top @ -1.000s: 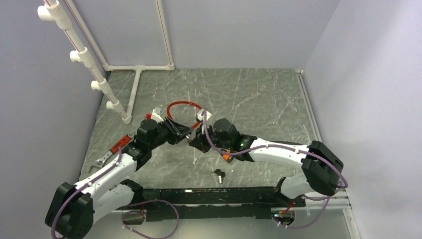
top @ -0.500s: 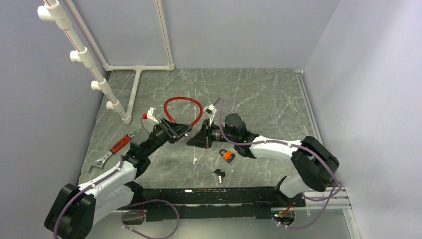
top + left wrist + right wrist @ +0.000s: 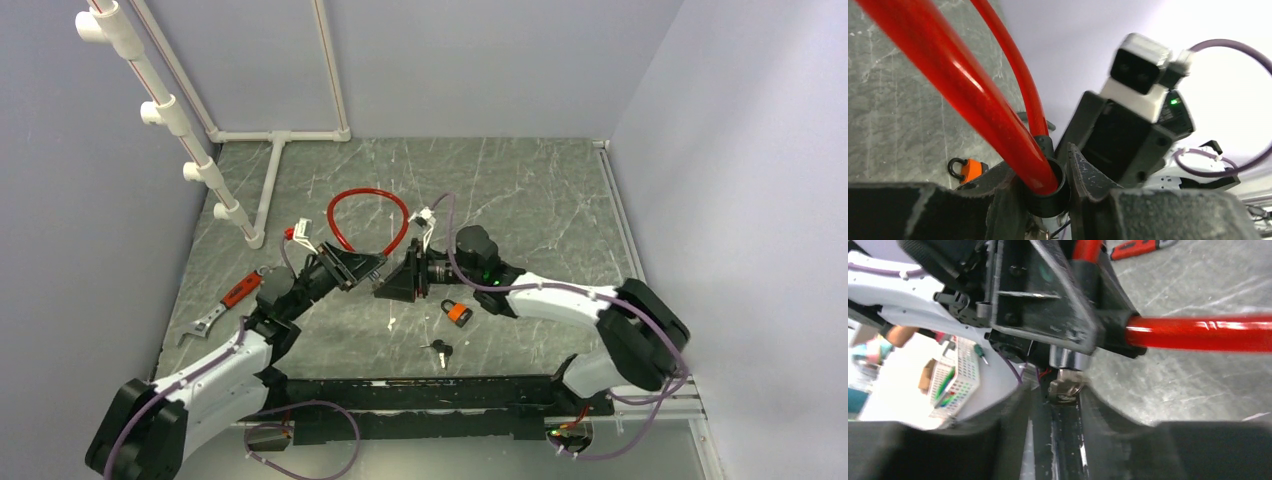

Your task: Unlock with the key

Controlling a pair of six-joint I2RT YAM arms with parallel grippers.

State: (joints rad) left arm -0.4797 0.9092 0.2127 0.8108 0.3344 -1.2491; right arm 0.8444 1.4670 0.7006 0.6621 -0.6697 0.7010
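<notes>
- The left gripper [image 3: 358,268] is clamped on the black body of the cable lock [image 3: 1047,202], one finger on each side of it. The red cable [image 3: 340,205] runs out of the body and loops away over the table [image 3: 520,200].
- The right gripper [image 3: 1060,401] has its jaws apart. The head of the key [image 3: 1065,385] sits in the gap between them.
- A sliver of room shows on one side of the key head. On the other side I cannot tell whether the finger touches it.
- The key's blade goes up into the silver keyway [image 3: 1068,358] on the end of the lock body. Lock and key are held above the table, mid-way between the two arms.
- An orange padlock [image 3: 457,311] lies just beside the right gripper, with spare keys [image 3: 440,349] nearer the arm bases.
- A red-handled wrench [image 3: 215,318] lies at the left edge, and white pipes [image 3: 270,180] stand at the far left corner. The far right part of the table is open room.
</notes>
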